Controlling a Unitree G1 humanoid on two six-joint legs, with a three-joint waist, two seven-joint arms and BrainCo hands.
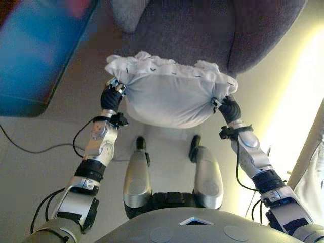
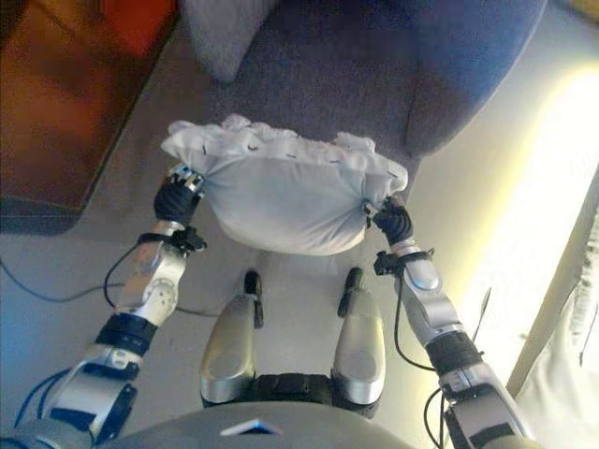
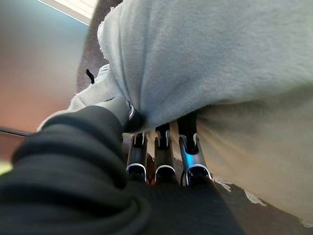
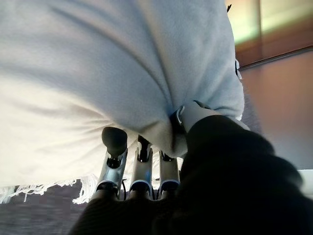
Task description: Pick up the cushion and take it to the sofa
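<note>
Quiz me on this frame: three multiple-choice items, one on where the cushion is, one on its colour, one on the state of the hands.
1. Where is the cushion?
A. on the floor
B. held between both hands before the sofa
C. on the table

2. What colour is the cushion?
A. white
B. red
C. black

3. What are the hands doing?
A. both hang empty
B. only the left grips
C. each pinches a side of the cushion

Answers: B, it hangs between the left hand and right hand; A, white fringed fabric; C, the wrist views show fingers dug into the cloth.

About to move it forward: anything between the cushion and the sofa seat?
Nothing shows between them. In the left eye view the cushion, held by the left hand and right hand, already overlaps the sofa front edge.
</note>
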